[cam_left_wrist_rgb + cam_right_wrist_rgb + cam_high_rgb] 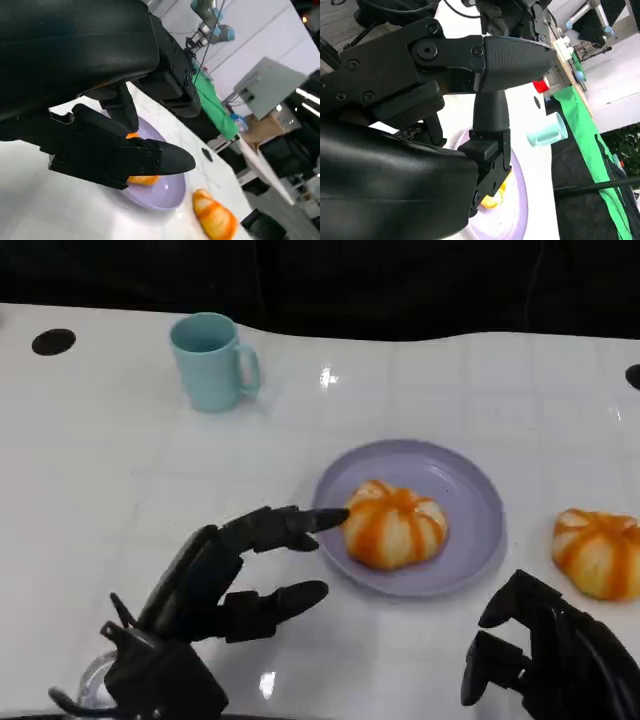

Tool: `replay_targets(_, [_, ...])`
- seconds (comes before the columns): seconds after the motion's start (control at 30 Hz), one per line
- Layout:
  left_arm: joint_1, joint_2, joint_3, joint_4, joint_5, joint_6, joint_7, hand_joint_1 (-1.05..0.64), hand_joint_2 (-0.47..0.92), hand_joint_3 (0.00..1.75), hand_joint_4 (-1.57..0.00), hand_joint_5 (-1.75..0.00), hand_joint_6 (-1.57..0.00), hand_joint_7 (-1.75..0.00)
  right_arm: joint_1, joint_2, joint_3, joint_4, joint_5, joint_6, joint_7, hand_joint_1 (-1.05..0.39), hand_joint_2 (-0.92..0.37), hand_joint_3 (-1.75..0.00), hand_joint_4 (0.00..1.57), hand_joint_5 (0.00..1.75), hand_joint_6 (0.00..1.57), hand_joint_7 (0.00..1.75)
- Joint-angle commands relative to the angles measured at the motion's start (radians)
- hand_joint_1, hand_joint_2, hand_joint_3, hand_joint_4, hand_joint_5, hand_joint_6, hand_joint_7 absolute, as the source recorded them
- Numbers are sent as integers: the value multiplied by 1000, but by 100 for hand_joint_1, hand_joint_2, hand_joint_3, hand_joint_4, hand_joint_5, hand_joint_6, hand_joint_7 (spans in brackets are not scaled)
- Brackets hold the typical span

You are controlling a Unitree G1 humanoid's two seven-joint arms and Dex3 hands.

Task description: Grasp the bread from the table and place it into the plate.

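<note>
White table [120,490], dark backdrop behind. Bun [396,524] sits on purple plate [470,490], left of centre. 2nd bun [598,552] lies on table right of plate, apart from it. Left hand [215,585] hovers just left of plate, fingers spread, holding nothing; upper fingertip close to bun, contact unclear. Right hand [545,655] low at near-right edge, below 2nd bun, fingers curled in, nothing in grasp. Teal mug [210,360] at far left, well apart.
</note>
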Motion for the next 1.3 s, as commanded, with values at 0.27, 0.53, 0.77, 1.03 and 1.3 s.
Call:
replay_targets(0.27, [152, -50, 57, -145, -309, 120, -177, -57, 92, 31, -51, -175, -56, -122, 6, -2, -10, -30, 25, 22, -9, -52, -92, -51, 77, 175, 47, 175])
replay_targets(0.53, [237, -107, 91, -210, -444, 197, -269, -61, 92, 35, -53, -175, -48, -143, 9, -5, -8, -40, 22, 29, -15, -52, -92, -52, 77, 175, 47, 175])
replay_targets(0.77, [286, -141, 123, -237, -532, 256, -350, -58, 92, 33, -52, -175, -48, -139, 11, -7, -12, -47, 31, 43, -14, -53, -92, -51, 76, 175, 47, 175])
replay_targets(1.03, [313, -164, 162, -258, -568, 307, -391, -54, 92, 34, -52, -175, -49, -139, 9, -12, -10, -44, 22, 36, -13, -54, -92, -49, 78, 175, 49, 175])
replay_targets(1.3, [364, -168, 193, -329, -681, 461, -450, -56, 92, 30, -58, -175, -53, -138, 12, -8, -15, -48, 35, 42, -14, -53, -92, -50, 79, 175, 49, 173])
